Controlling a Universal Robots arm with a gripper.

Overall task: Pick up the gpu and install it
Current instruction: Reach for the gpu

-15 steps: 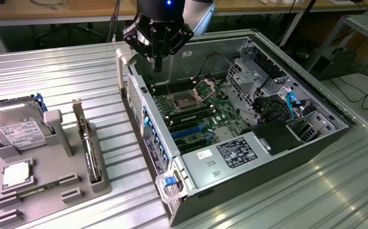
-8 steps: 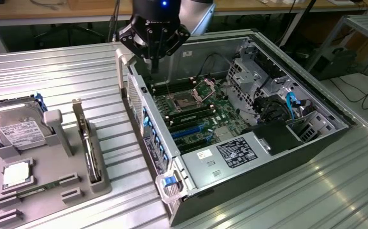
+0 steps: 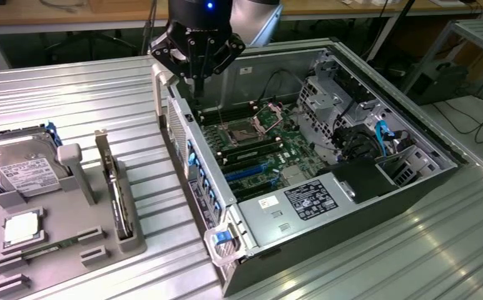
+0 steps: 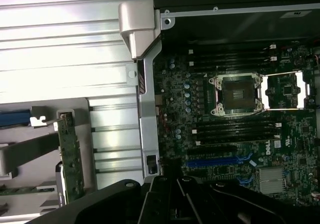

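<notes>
Fingers [image 3: 197, 80]: we read them as drawn together, empty.
Gripper [image 3: 198, 89]: poised over the open case [image 3: 181, 134] wall.
Gpu [image 3: 114, 194]: upright in the tray [image 3: 66, 250] slot (well apart from Gripper).
Progress: not picked, not installed; we judge everything outstanding.

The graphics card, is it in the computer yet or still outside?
Still outside. The graphics card stands on edge in the grey holder on the table, beside the open computer case.
</notes>
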